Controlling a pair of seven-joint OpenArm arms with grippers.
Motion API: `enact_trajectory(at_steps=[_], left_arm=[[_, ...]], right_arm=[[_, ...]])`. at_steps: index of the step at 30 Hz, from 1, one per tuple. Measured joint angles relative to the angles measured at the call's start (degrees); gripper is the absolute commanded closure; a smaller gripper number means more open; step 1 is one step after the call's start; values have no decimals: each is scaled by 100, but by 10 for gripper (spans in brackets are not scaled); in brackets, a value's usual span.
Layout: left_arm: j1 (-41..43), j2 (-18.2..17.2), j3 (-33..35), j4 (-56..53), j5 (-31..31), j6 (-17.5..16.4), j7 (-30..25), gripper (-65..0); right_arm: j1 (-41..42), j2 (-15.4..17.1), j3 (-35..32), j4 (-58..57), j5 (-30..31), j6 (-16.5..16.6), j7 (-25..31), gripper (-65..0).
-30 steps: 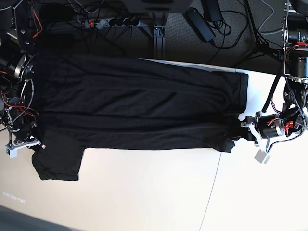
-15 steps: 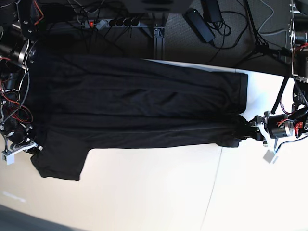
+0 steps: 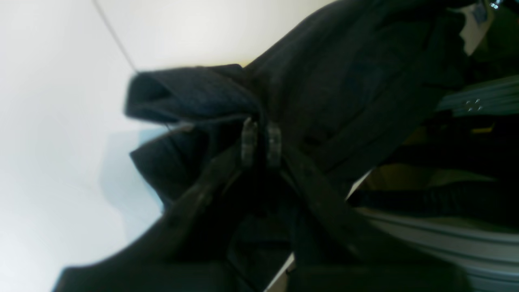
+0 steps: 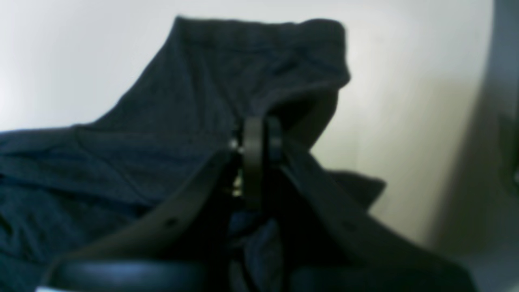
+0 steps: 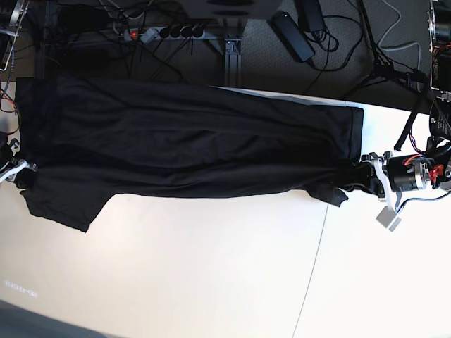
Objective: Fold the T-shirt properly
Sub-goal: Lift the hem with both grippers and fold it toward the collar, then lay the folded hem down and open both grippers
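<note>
The black T-shirt (image 5: 190,148) is stretched sideways across the white table (image 5: 211,274), with one sleeve (image 5: 63,204) drooping at the lower left. No print shows. My left gripper (image 5: 358,180), at the right of the base view, is shut on a bunched hem corner (image 3: 190,95); its fingertips (image 3: 249,140) press together on the cloth. My right gripper (image 5: 21,172), at the far left edge, is shut on the fabric near the sleeve (image 4: 259,61), with the cloth draped over its fingertips (image 4: 253,142).
Beyond the table's far edge lie a power strip (image 5: 165,32), a black adapter (image 5: 292,35) and tangled cables. A thin seam (image 5: 316,260) runs down the table at the right. A white tag (image 5: 387,218) hangs under the left arm.
Both grippers have lifted the shirt's near edge higher above the table. The right gripper also went outwards to the left, and the sleeve has been drawn up and left with it.
</note>
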Motion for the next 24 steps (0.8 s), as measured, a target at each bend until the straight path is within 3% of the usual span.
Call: enact_trajectory(at_steps=[2,4,5,6,11,15,24], left_arm=[[37,-4,-2,-2,26,2,-17,0],[33,-4,0,0,44,2,-24,0],[28,-4,0,0,55,2,-26,0],[26,-4,0,0,52,2,-33,0],[33,-4,0,0,59,2,-63,0],[31,-4,0,0,61,2,-63,0],[48,-4,-2,0,66,2,-63,0]], right_arm=[[-39,-7,48,-15,-87,0,-37,-36],[-33,2,52,-39,-236,-2,-31,-275],[-20,0,52,-42,-240,-2,-33,-363],[-22,0,50,-42,-243,-2,20,-409],[11,0,109,-42,-315,-7,297,-420],[227,2,149,-297,-780,-13,568,-420],[1884,-13,175,-2977,-1123,-17,824,-419]])
